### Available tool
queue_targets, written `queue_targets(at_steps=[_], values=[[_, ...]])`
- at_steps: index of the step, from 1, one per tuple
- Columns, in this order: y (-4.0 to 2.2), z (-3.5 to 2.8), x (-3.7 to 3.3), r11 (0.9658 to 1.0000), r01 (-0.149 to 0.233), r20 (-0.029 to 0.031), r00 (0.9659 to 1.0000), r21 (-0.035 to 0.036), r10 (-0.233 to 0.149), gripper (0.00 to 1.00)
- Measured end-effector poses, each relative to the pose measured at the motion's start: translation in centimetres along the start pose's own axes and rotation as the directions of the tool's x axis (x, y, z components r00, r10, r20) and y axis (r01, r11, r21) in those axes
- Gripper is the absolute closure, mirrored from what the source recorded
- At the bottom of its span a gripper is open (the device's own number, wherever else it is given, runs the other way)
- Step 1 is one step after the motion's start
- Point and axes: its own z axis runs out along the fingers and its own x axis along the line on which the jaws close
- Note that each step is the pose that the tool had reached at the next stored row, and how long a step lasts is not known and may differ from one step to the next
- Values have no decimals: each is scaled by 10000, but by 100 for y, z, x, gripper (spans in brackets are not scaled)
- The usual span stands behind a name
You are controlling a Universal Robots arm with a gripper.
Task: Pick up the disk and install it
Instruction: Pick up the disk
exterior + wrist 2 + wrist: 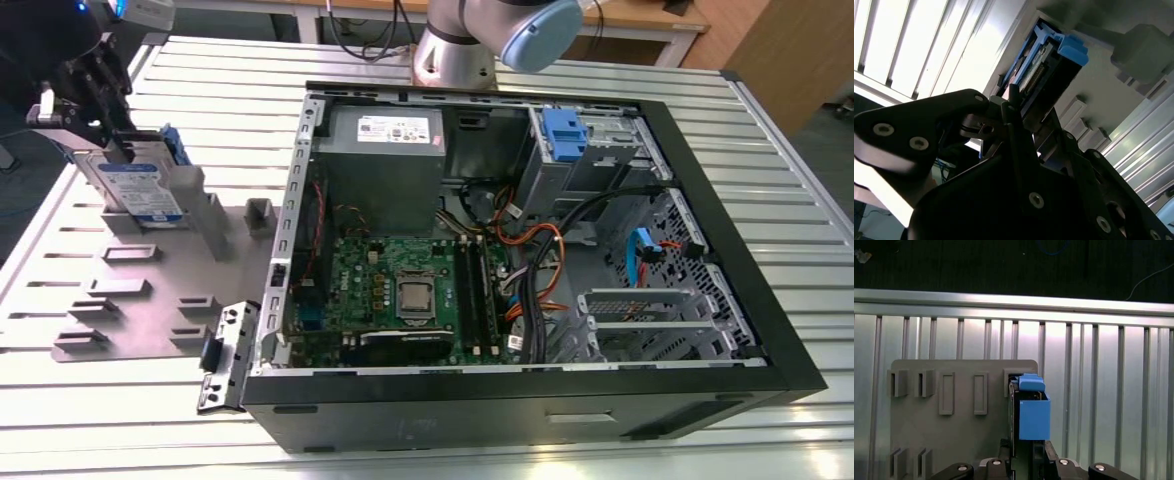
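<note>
gripper (118, 142) is recorded at the far end of the exterior view's left, above the grey fixture plate (147, 300). its fingers are judged to be clamped on the upper edge of the disk (138, 190), which is held upright on edge with its label turned toward the near side. in the first wrist view the blue carrier frame (1034, 417) is seen edge-on between the fingers. the disk's lower edge is at a slot in the far part of the plate; whether it is seated there or just lifted clear cannot be told. the plate is laid on the slatted table (200, 70), just beside the open computer case (534, 410) on the exterior view's right.

hazards are judged as follows. the drive is gripped along one edge only, so it could be pivoted or slipped in the fingers if swung quickly. if it is drawn out at a tilt, the carrier could be jammed in the slot and the plate dragged. inside the case, loose cables (534, 240) are strung across the way to the drive bay (601, 140), where a lone blue bracket (561, 135) is fitted; a snag or a knock on the case rim is possible.

the tool is pointed straight down over the plate. the arm's base (447, 60) is mounted on the far side of the table behind the case, well apart from the tool.
</note>
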Motion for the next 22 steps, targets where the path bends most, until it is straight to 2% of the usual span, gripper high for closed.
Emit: queue_targets(at_steps=[4, 19, 22], values=[[0, 1, 1, 9986, -522, 0, 9986, 18, 522, 65], [0, 2, 0, 9985, -548, 1, 9985, 21, 548, 65], [1, 1, 1, 9979, -649, 1, 9979, 24, 649, 65]])
